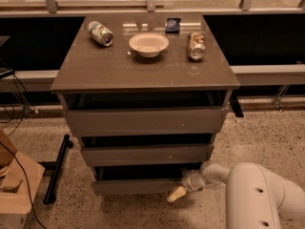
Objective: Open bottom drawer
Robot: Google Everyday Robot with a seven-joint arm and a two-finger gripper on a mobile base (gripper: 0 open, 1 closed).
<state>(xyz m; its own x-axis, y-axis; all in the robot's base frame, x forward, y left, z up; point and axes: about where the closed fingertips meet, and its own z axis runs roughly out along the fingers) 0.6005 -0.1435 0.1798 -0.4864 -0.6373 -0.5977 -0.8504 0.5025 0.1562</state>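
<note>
The grey-brown cabinet has three handleless drawers. The bottom drawer is the slimmest front, lowest of the three, just above the floor, with a dark gap above it. My white arm reaches in from the lower right. My gripper sits at the right end of the bottom drawer front, its tan fingertip pointing down-left toward the floor. The middle drawer and the top drawer are above it, each with a dark gap over its front.
On the cabinet top lie a tipped can, a white bowl, a second can and a small dark packet. A black pole and cardboard boxes stand at the left on the speckled floor.
</note>
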